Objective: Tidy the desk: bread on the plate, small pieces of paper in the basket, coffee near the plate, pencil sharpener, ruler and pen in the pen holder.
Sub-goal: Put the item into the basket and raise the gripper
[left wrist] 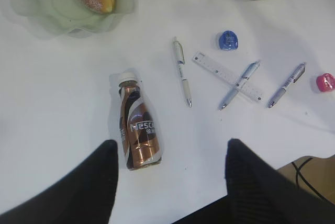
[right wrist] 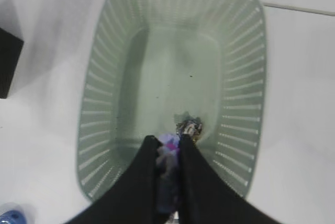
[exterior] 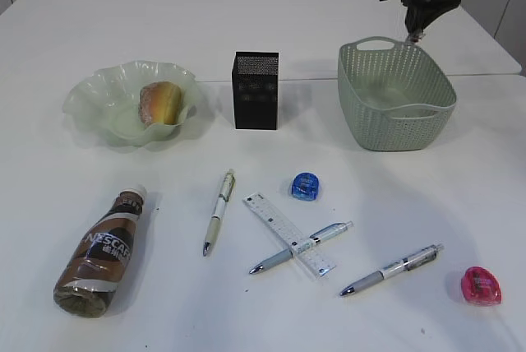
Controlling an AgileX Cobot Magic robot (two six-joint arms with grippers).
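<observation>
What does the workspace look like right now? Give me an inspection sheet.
Surface: white table.
Job's things: bread on plate; coffee bottle lying down; three pens, middle one crossing ruler; blue sharpener; pink sharpener; pen holder upright; paper scrap in basket.
Clutter: nothing seen.
Grippers: right gripper above basket, fingers pinching paper; left gripper open above bottle.
Cables: one beyond table edge.
Surroundings: brown floor beyond table edge.
</observation>
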